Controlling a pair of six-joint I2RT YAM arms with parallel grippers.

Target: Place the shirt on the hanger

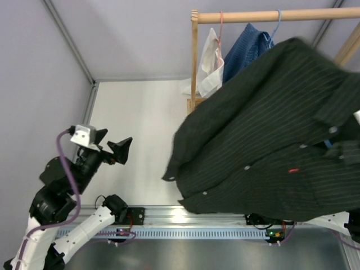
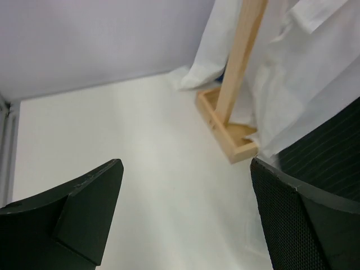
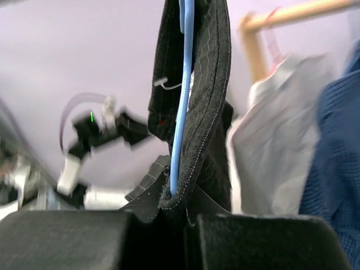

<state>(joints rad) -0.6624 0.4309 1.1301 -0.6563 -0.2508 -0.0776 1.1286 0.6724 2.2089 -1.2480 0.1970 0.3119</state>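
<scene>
Right gripper: clenched on shirt collar and hanger together, both rising straight above its fingers. Left gripper: released, empty, well apart from the shirt.
Risk: the thin wire may slip from the pinch, or the loose cloth may swing into the rack beyond and drag the shirt off.
Hidden: right arm under the cloth in the top view; hanger hook cut off; whether either shoulder is seated is unclear.
</scene>
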